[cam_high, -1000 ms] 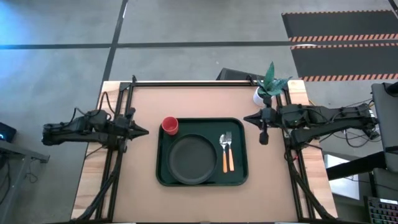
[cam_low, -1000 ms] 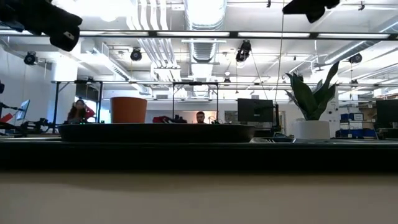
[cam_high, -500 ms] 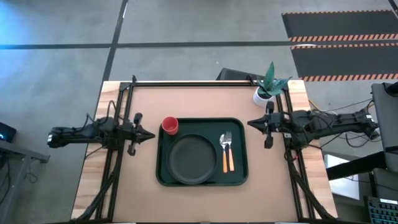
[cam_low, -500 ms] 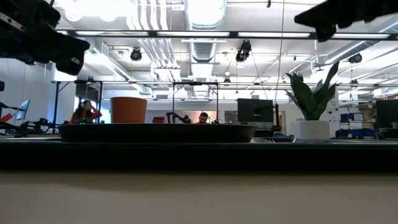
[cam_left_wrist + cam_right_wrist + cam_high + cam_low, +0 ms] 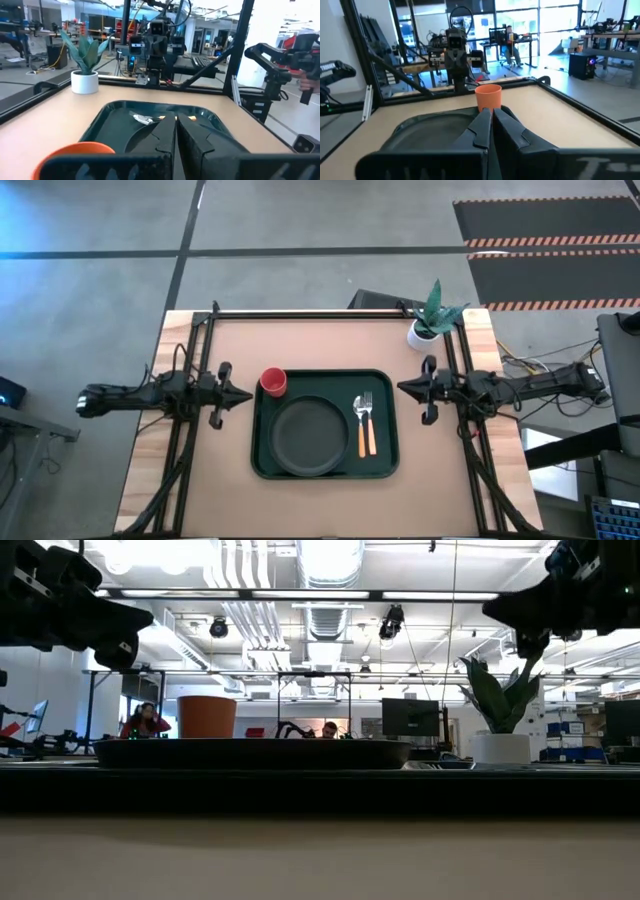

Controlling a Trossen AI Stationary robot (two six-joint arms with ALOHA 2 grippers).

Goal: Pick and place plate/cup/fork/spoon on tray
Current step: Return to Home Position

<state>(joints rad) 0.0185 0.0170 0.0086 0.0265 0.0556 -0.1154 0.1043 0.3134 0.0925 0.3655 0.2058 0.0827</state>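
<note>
The dark green tray (image 5: 325, 463) lies mid-table. On it sit the dark plate (image 5: 305, 436) and, to its right, the orange-handled fork (image 5: 369, 425) and spoon (image 5: 360, 430) side by side. The red cup (image 5: 273, 382) stands at the tray's far-left corner. My left gripper (image 5: 247, 395) is shut and empty, hovering left of the tray, pointing at it; its closed fingers show in the left wrist view (image 5: 176, 140). My right gripper (image 5: 401, 387) is shut and empty, hovering right of the tray; its closed fingers show in the right wrist view (image 5: 490, 127).
A white pot with a green plant (image 5: 424, 330) stands at the far right corner, just beyond my right arm. Black frame rails (image 5: 190, 360) run along both table sides. Bare tabletop lies far of and near of the tray. People sit in the room behind the table (image 5: 143, 720).
Both arms have come down lower over the table. My right gripper has drawn back a little toward the table's right and near edges. My left gripper has shifted slightly toward the tray. Both stay shut. The tray's things have not moved.
</note>
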